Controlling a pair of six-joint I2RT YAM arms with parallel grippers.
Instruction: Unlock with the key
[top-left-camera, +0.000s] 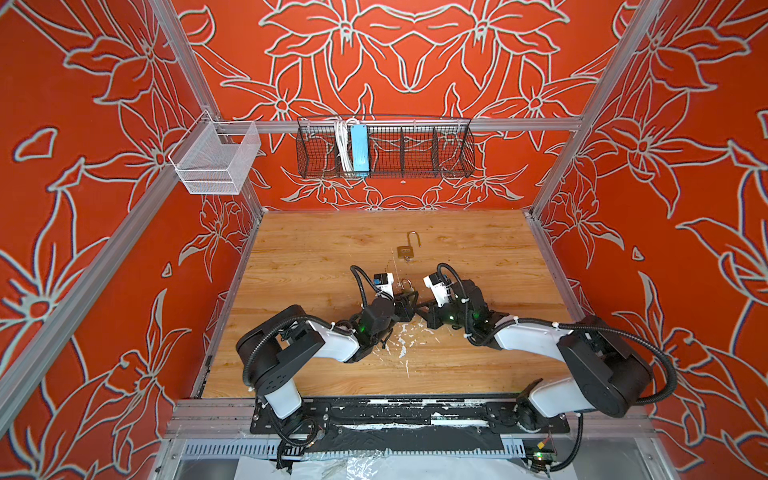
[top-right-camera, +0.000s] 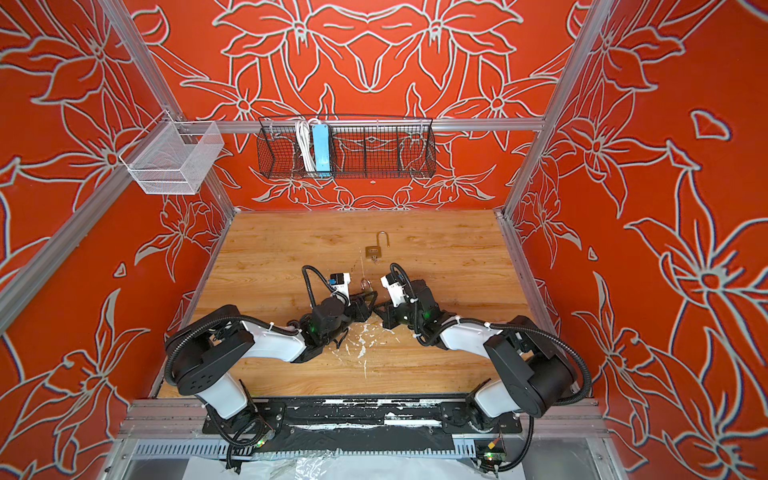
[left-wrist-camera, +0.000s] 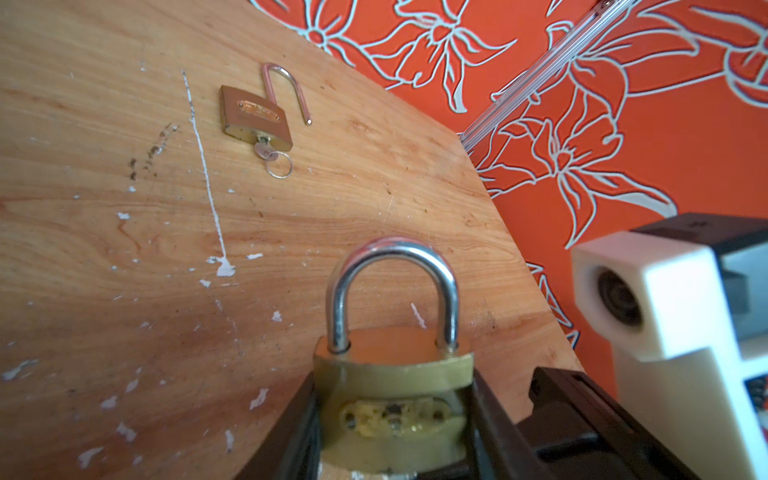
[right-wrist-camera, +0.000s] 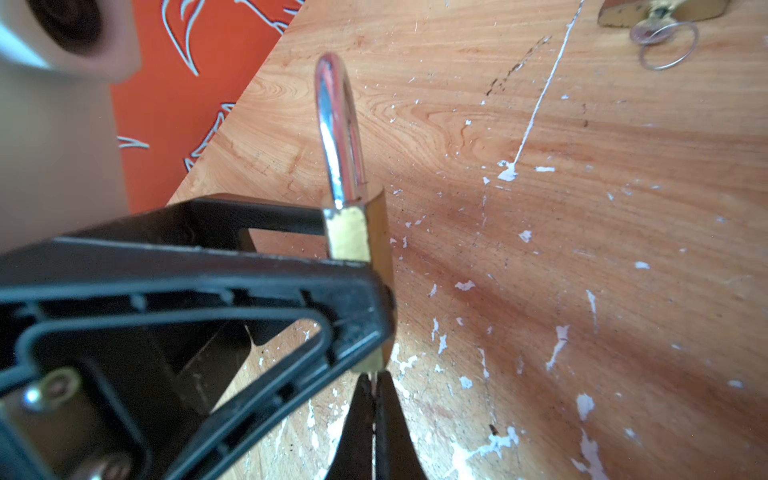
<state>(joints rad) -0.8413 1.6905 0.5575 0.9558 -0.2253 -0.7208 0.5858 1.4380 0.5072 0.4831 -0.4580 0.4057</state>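
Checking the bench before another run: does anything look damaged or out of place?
The table is scarred: white flecks and a long white scratch mid-table. Farther back an open padlock lies loose, key in it.

A paint-flecked wooden table (top-left-camera: 316, 249) bears an open padlock (top-left-camera: 405, 251) with its key (left-wrist-camera: 262, 150) inserted.

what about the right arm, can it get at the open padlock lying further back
Probably yes, though the left gripper and its padlock lie between right gripper and open padlock. But it is shut on a key at the held padlock, so release first.
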